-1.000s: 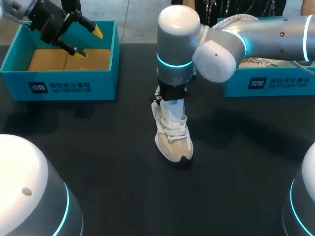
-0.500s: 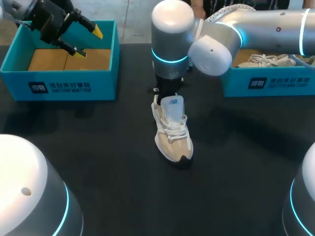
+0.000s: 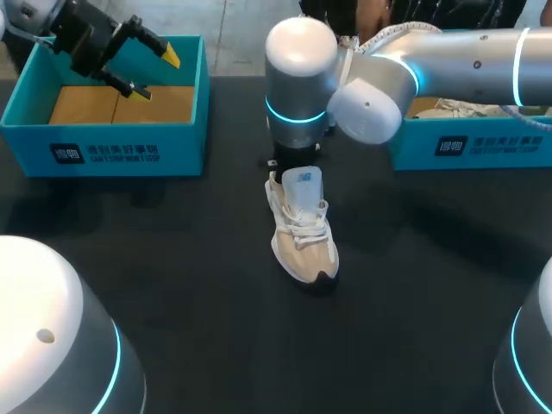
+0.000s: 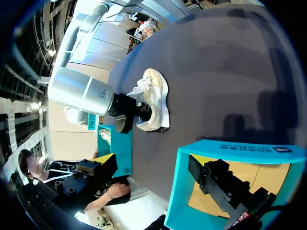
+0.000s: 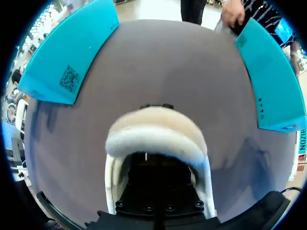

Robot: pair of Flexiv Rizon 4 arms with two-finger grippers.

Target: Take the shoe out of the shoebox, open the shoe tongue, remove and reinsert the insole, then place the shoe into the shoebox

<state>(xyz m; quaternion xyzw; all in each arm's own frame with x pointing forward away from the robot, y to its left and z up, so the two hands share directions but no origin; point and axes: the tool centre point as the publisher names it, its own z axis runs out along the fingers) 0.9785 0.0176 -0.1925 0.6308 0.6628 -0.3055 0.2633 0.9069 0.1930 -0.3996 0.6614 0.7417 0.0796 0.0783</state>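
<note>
The shoe [image 3: 302,237] stands at the middle of the bench [image 3: 190,293], toe toward the near edge. Its tongue [image 3: 304,188] is raised upright, probably to expose the insole. The right gripper [image 3: 289,160] sits at the heel opening; it is shut, not spread. The left gripper [image 3: 157,75] hangs spread and empty over the shoebox [image 3: 103,152] at the far left corner, apparently parked out of the way.

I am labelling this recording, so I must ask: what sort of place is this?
Probably a robot test bench, not a shop or home: a left arm and a right arm hang over a black table with one shoe, a left shoebox and a right shoebox.
</note>
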